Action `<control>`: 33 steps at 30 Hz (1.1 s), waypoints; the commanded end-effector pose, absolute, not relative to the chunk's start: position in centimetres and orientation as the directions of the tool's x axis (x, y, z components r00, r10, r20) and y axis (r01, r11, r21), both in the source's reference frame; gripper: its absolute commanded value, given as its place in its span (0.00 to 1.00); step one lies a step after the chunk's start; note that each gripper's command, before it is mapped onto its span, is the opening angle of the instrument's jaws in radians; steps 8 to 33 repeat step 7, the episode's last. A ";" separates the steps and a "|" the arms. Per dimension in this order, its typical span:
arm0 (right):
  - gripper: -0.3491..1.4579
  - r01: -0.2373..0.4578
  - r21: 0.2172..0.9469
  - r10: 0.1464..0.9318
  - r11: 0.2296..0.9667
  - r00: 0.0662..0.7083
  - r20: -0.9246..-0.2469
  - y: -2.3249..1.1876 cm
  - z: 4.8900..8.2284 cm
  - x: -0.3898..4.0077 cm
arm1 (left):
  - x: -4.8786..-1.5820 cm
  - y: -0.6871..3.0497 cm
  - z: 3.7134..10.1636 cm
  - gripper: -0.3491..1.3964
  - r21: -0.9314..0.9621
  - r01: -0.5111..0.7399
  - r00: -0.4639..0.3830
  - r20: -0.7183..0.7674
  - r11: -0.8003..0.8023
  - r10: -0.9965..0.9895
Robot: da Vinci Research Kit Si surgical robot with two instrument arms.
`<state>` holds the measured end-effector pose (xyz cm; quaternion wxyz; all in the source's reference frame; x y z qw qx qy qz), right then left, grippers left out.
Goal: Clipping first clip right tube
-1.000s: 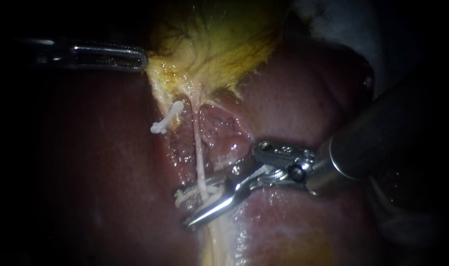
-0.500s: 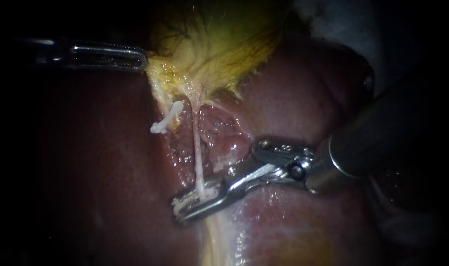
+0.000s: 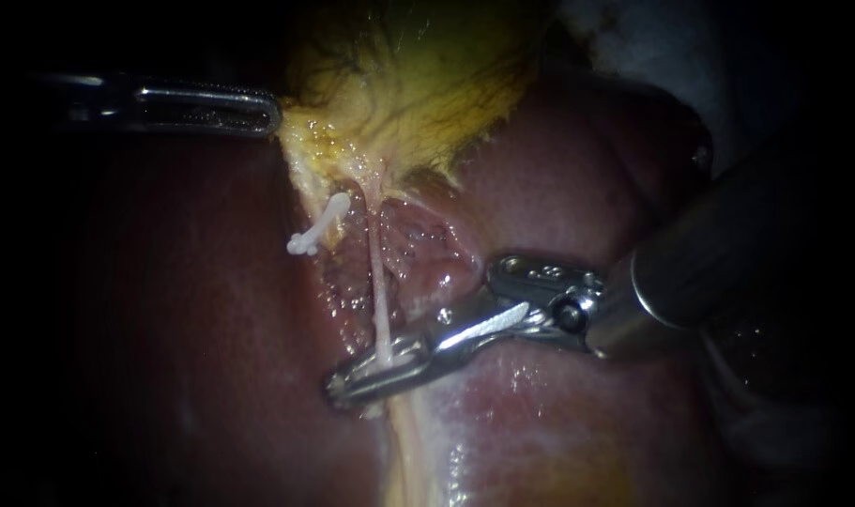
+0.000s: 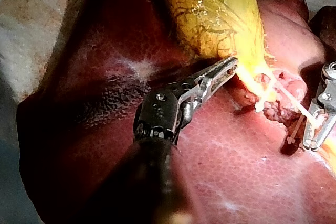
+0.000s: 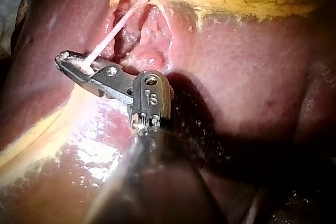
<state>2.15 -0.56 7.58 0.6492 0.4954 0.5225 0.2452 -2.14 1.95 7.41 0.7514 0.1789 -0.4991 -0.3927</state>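
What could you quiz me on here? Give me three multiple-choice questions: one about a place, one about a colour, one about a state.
1. The left instrument has its tip at: A the gallbladder's edge; B a metal tray; C a person's hand.
2. The gallbladder is: A blue; B yellow-green; C black.
3. The right instrument's end effector is: A wide open; B hidden; C closed on the white tube.
Answers: 1 A, its tip meets the yellow tissue. 2 B, yellow-green in every view. 3 C, both sides clamp the tube.
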 end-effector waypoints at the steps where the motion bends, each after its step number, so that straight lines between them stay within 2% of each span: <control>1: 0.00 0.200 0.899 0.836 0.389 0.334 -0.436 -0.56 7.58 2.15 | -2.14 1.95 7.41 0.00 0.661 0.412 0.193 0.610 0.627 -0.769; 33: 0.00 0.200 0.899 0.836 0.389 0.334 -0.436 -0.56 7.58 2.15 | -2.14 1.95 7.41 0.00 0.661 0.412 0.193 0.610 0.627 -0.769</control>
